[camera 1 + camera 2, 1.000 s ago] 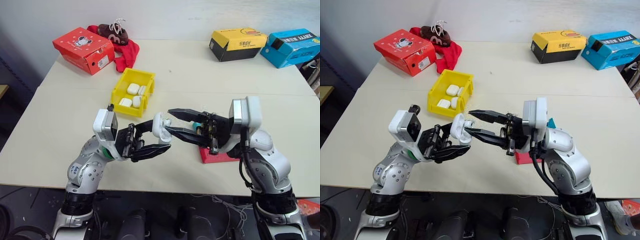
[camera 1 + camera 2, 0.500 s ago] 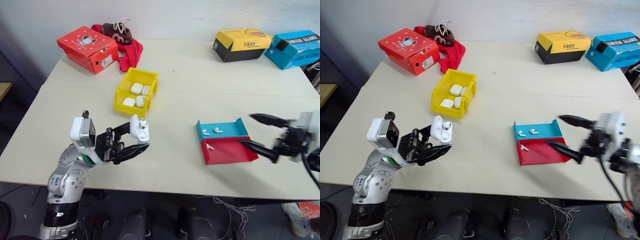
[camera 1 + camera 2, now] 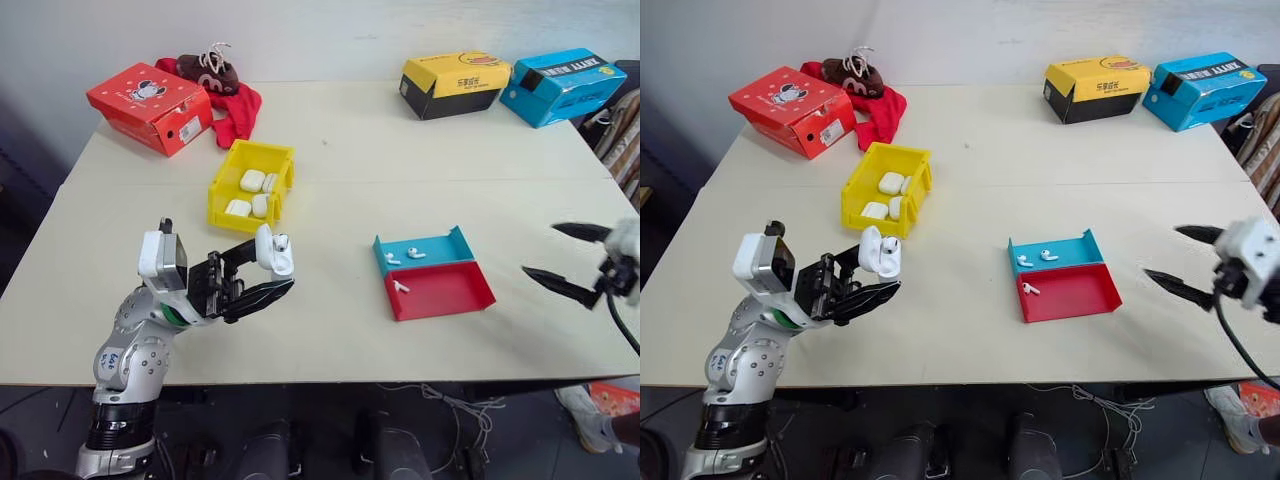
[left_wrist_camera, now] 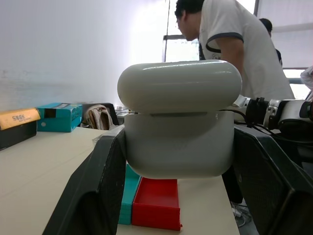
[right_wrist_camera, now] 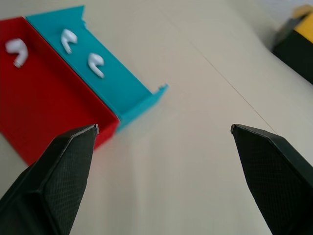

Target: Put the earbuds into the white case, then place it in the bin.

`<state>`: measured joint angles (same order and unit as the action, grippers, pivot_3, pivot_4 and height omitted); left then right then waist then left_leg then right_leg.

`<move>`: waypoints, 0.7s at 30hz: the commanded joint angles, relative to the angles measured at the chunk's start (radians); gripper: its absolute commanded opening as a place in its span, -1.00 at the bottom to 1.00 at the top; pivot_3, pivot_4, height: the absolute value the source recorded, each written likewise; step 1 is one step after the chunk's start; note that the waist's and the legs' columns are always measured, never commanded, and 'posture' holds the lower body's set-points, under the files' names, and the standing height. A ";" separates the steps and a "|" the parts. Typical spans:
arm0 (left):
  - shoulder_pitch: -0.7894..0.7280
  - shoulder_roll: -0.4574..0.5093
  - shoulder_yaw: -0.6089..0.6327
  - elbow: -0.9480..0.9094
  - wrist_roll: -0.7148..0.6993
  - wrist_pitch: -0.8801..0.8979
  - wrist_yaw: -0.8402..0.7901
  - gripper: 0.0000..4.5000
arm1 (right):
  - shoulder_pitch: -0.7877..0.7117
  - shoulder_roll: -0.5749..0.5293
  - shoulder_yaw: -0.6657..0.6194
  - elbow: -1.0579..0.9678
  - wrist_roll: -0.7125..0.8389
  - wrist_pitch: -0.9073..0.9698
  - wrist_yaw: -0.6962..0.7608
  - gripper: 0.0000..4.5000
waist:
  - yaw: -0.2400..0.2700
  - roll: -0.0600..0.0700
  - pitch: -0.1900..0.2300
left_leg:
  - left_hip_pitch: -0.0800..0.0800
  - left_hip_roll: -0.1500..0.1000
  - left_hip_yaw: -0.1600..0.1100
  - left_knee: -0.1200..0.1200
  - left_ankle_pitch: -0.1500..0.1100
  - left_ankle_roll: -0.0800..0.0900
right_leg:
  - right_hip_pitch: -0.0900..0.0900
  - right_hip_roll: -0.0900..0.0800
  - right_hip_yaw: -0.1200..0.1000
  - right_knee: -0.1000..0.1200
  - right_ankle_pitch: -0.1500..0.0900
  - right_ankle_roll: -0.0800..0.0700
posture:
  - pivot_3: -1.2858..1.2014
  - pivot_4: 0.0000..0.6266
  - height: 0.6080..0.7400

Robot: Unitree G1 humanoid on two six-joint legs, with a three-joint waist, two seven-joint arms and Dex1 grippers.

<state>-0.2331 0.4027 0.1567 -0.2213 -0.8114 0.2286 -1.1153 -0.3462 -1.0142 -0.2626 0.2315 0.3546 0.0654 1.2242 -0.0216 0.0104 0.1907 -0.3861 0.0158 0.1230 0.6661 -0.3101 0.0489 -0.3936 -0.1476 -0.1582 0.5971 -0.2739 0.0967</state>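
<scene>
Over the counter (image 3: pixel 330 150), at about eight o'clock from its middle, the left pincer (image 3: pixel 262 278) is clamped on the white case (image 3: pixel 272 252) and holds it up off the surface. The case stands with its lid raised — one earbud shows seated in its top in the left eye view. From the left wrist view the case sits squarely between the two black fingers (image 4: pixel 93 191), with its lid seam facing the camera.

At twelve o'clock from the held case, just beyond it, stands the yellow bin (image 3: pixel 250 185), with several other white cases lying inside. Well apart, at three o'clock from the left pincer, lies a shallow tray, its far half blue (image 3: pixel 420 248) and its near half red (image 3: pixel 440 290). Two earbuds (image 3: pixel 403 255) rest on the blue half and a third (image 3: pixel 399 287) on the red half, near the dividing line.

Further toward three o'clock, at the counter's edge, the right pincer (image 3: pixel 568 258) hangs empty with its jaws spread wide — the right wrist view looks between its fingertips (image 5: pixel 73 142) at bare counter, with the tray off to one side.

At the far edge sit a red shoebox (image 3: pixel 148 105), a red cloth with a brown shoe (image 3: pixel 210 72) on it, a yellow-and-black box (image 3: pixel 455 84) and a blue box (image 3: pixel 565 85). A person in a white shirt (image 4: pixel 234 44) stands beyond the counter in the left wrist view.
</scene>
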 commanded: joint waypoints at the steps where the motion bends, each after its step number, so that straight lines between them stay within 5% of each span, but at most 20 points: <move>1: -0.018 -0.012 -0.001 -0.015 -0.003 -0.018 0.003 0.23 | -0.149 -0.025 0.150 -0.083 -0.005 0.188 0.068 0.98 | 0.003 0.000 0.000 | 0.000 0.000 0.000 0.000 0.000 0.000 | 0.000 0.000 0.000 0.000 0.000 0.000 | 0.03 -0.52 1.00; 3: -0.025 -0.016 -0.007 -0.010 0.002 -0.019 0.003 0.23 | -0.227 -0.017 0.223 -0.081 -0.034 0.240 0.096 0.98 | 0.009 0.000 0.000 | -0.001 0.000 -0.001 0.000 0.000 0.000 | 0.000 0.000 -0.001 0.000 0.000 0.000 | 0.03 -0.52 1.00; 6: -0.024 -0.023 -0.016 -0.016 -0.006 -0.010 0.005 0.23 | -0.342 0.011 0.347 -0.056 -0.067 0.335 0.158 0.72 | 0.027 0.000 0.000 | -0.003 -0.001 -0.002 0.001 0.000 0.000 | 0.000 0.000 -0.003 -0.001 0.000 0.000 | 0.03 -0.52 1.00; 12: -0.009 -0.037 -0.027 -0.042 -0.007 -0.005 0.021 0.23 | -0.533 0.127 0.529 0.157 -0.262 0.191 0.173 -0.16 | 0.023 0.000 0.000 | -0.005 -0.002 -0.002 0.002 0.000 0.002 | 0.000 0.000 -0.003 -0.002 0.001 0.001 | 0.03 -0.52 1.00; 21: 0.026 -0.035 -0.028 -0.073 0.000 -0.016 0.043 0.23 | -0.661 0.239 0.622 0.372 -0.422 0.122 0.160 -0.16 | 0.018 0.000 0.000 | -0.005 -0.002 -0.001 0.001 0.001 0.002 | 0.000 0.006 -0.003 0.000 0.001 0.001 | 0.03 -0.52 1.00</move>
<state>-0.2142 0.3659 0.1258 -0.2503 -0.8129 0.2279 -1.0759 -0.9847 -0.7752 0.3555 0.5936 -0.0462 0.2088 1.3821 -0.0039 0.0100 0.1909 -0.3909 0.0143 0.1222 0.6676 -0.3095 0.0506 -0.3939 -0.1417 -0.1615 0.5977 -0.2733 0.0977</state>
